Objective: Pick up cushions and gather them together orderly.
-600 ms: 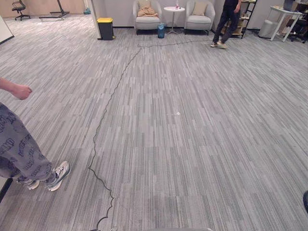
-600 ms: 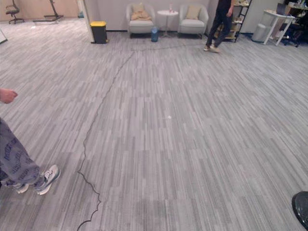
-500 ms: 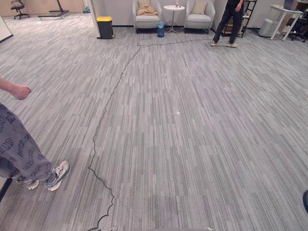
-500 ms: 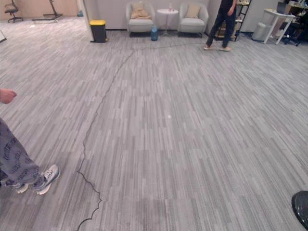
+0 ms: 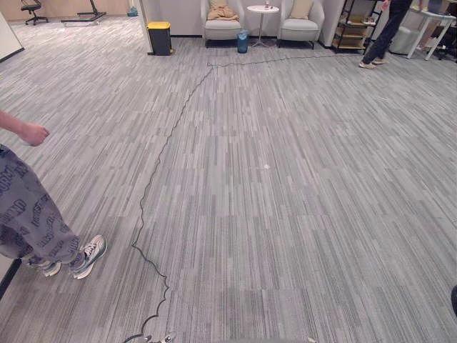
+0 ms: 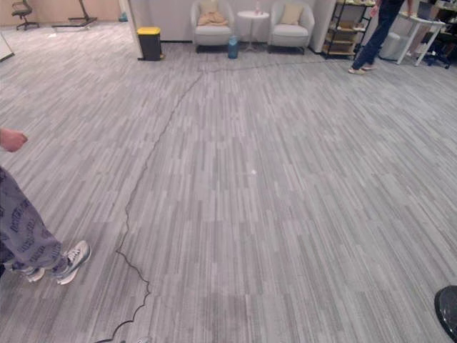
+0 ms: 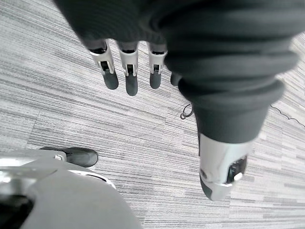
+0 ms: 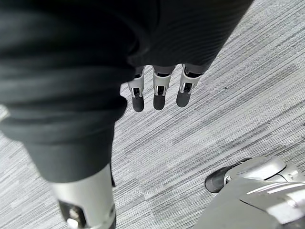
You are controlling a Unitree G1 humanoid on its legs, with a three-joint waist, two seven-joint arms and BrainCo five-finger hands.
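Fingers straight, relaxed, empty: left hand (image 7: pixel 128 71), right hand (image 8: pixel 160 91). 2 tan fabric cushions (image 5: pixel 223 11) sit far ahead of both. Likely risk: bumping the standing person (image 5: pixel 32 221) nearest the left hand.

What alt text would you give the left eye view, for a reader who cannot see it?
Far across a grey carpet floor, one beige cushion sits on the left armchair and another cushion on the right armchair, a small round table between them. A person in patterned trousers stands near left; a second person is far right.
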